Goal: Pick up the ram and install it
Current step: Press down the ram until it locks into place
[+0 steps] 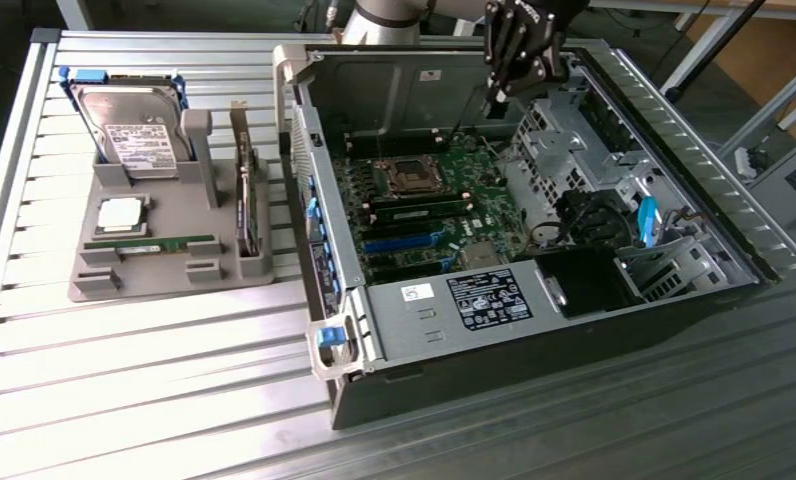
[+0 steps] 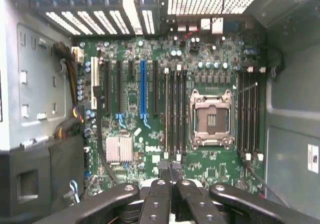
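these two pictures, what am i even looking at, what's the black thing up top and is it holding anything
The black thing is the tool on the end of a robot arm, hanging over an opened computer case. Its fingers are shut, with nothing visibly between them. One picture comes from a camera off the arm. The other comes from a camera on the wrist, looking past the tool down at the green motherboard. Beside the case, a grey holder carries a hard drive, a square processor chip and the ram, a thin green stick not yet picked up.
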Tool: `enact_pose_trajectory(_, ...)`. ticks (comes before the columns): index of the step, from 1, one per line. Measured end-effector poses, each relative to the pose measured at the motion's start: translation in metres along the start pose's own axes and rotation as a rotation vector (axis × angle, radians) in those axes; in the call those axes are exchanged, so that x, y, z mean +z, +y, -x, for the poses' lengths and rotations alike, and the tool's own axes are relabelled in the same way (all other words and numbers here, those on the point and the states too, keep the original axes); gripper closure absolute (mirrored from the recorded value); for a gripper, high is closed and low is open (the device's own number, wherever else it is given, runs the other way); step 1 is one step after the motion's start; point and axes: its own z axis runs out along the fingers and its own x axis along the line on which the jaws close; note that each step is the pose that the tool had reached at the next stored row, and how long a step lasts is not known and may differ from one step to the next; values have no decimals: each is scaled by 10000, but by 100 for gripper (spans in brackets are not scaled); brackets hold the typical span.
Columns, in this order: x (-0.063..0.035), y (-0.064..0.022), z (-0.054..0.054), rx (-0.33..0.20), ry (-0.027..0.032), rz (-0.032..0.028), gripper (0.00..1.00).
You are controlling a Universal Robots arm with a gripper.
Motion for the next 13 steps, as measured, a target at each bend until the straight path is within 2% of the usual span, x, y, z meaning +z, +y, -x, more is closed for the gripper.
enact_pose_trajectory(1,-1,-34,0,-1,0,0,91)
enact_pose_trajectory(13,-1,-34,0,1,0,0,91)
